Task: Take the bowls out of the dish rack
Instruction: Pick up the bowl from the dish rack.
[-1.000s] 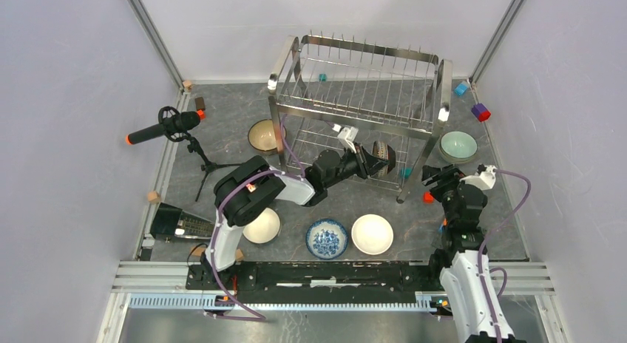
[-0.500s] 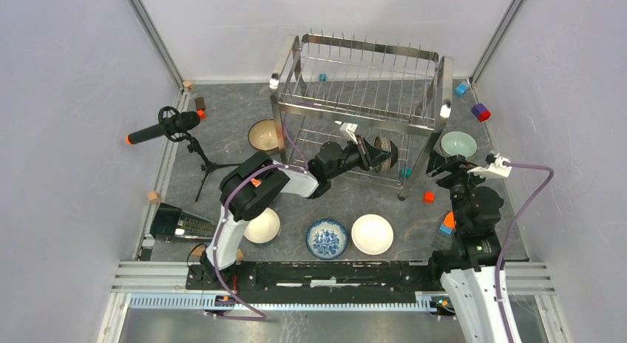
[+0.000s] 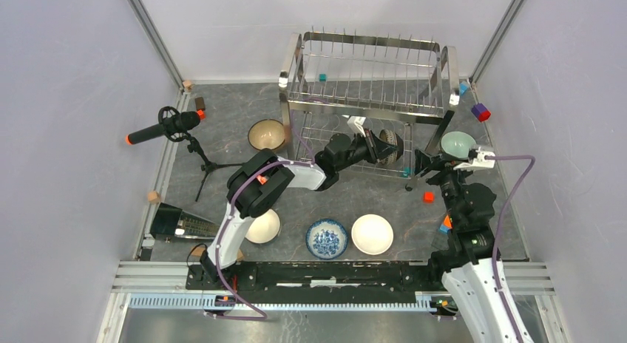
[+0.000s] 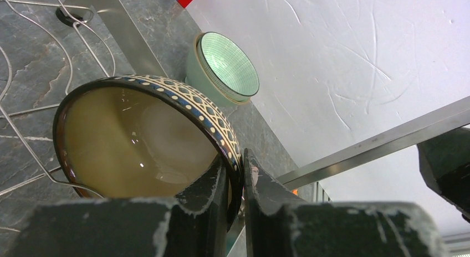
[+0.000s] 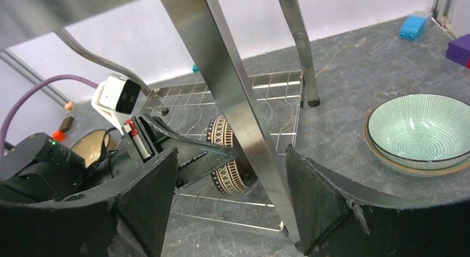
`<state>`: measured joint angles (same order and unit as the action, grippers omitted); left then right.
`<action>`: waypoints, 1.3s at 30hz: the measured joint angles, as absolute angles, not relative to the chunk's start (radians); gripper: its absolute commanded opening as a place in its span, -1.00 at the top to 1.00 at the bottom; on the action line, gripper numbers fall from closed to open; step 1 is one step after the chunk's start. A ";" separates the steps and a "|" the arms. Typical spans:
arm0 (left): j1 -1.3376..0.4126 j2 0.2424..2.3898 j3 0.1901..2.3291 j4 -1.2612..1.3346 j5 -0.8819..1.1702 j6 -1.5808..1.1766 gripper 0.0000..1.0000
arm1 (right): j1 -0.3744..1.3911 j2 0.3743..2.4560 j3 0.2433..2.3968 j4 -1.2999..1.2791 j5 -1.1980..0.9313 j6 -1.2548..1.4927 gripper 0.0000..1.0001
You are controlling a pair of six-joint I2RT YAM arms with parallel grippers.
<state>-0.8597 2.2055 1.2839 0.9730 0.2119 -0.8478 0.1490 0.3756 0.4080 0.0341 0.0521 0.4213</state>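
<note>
The brown patterned bowl (image 4: pixel 138 140) stands on edge in the lower tier of the dish rack (image 3: pixel 367 105), its rim pinched between the left gripper's (image 4: pixel 237 171) fingers (image 4: pixel 205 204). Over the last second that arm has reached deeper under the top tier, and the bowl has gone back with it — not out. The rack itself has swung from askew to nearly square with the far wall, which suggests the arm is dragging the frame along. The right gripper (image 5: pixel 230 157) has come up, and its fingers (image 5: pixel 316 201) are now spread either side of the rack's front leg (image 5: pixel 238 96), not closed on it — probably to brace the rack. The pale green bowl (image 3: pixel 458 145) already sits out on the tabletop (image 3: pixel 355 199), near that leg.
</note>
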 measured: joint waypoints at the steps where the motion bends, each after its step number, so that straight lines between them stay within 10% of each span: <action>1: -0.860 2.210 1.296 0.963 0.212 -0.847 0.96 | 0.149 0.392 0.406 0.044 0.057 0.421 -0.51; 39: -0.842 2.187 1.177 1.111 0.327 -0.871 0.96 | 0.162 0.695 0.326 0.384 0.221 0.444 -0.15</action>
